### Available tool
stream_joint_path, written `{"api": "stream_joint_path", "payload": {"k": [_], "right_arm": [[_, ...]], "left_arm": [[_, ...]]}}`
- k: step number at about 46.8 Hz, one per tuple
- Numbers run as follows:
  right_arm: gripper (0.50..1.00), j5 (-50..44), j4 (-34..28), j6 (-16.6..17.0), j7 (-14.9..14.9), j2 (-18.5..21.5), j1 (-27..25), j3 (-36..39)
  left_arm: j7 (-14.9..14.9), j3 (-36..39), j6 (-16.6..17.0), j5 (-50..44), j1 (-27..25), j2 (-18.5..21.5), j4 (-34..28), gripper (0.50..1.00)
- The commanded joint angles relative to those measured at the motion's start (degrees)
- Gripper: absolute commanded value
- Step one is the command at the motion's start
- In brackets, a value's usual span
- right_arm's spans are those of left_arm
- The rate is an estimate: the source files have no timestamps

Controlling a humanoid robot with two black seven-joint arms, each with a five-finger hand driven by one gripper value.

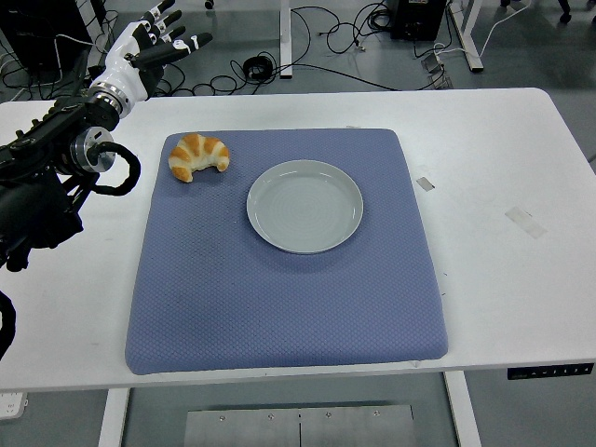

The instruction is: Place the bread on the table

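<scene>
At the far left, the left hand [144, 47] hangs above the table's [503, 168] back edge, fingers spread and holding nothing. The bread [198, 155], a croissant, lies on the blue mat's [279, 298] far-left corner, just left of the empty grey plate [304, 206].

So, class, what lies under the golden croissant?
The golden croissant rests on the blue quilted mat, near its far-left corner. The mat covers the white table there, so that patch of tabletop is hidden.
</scene>
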Motion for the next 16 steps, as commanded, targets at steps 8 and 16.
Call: {"api": "stream_joint_path", "payload": {"k": [8, 16], "right_arm": [[1.000, 0.00, 0.62, 0.09, 0.00, 0.00, 0.33, 0.00], [1.000, 0.00, 0.70, 0.09, 0.00, 0.00, 0.42, 0.00]], "left_arm": [[0.05, 0.20, 0.00, 0.03, 0.08, 0.09, -0.01, 0.969], [-0.04, 0.37, 0.00, 0.03, 0.70, 0.00, -0.01, 0.969]]}}
